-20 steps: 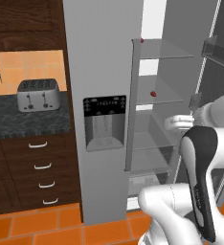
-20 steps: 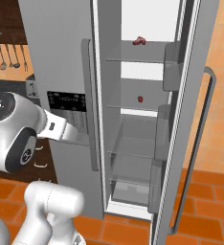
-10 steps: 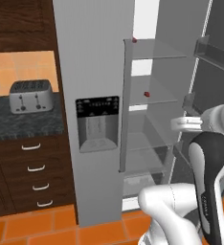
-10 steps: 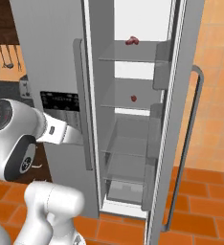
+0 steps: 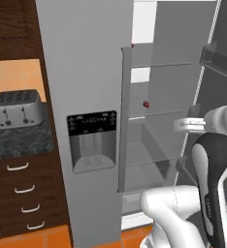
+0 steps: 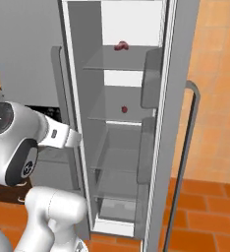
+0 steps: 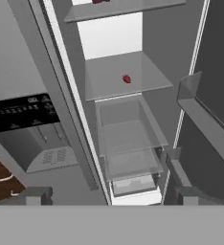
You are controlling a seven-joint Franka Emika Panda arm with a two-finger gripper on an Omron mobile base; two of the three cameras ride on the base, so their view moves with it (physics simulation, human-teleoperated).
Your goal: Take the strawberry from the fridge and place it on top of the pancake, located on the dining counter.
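Toaster (image 5: 16,108) is sitting on the dark desk (image 5: 18,143) at far left, above a stack of wooden drawers (image 5: 23,193). Next over, the fridge (image 5: 86,97) is showing its closed door with the black dispenser panel (image 5: 92,140), while its right-hand door (image 6: 173,98) is standing swung open. Inside, the strawberry (image 7: 127,79) is lying on the middle glass shelf (image 7: 109,79), and a darker, lumpier red item (image 6: 120,46) is resting on the shelf above. The claw (image 7: 109,194) is hanging in front of the open compartment, well short of the berry, with its jaws spread wide and gripping nothing.
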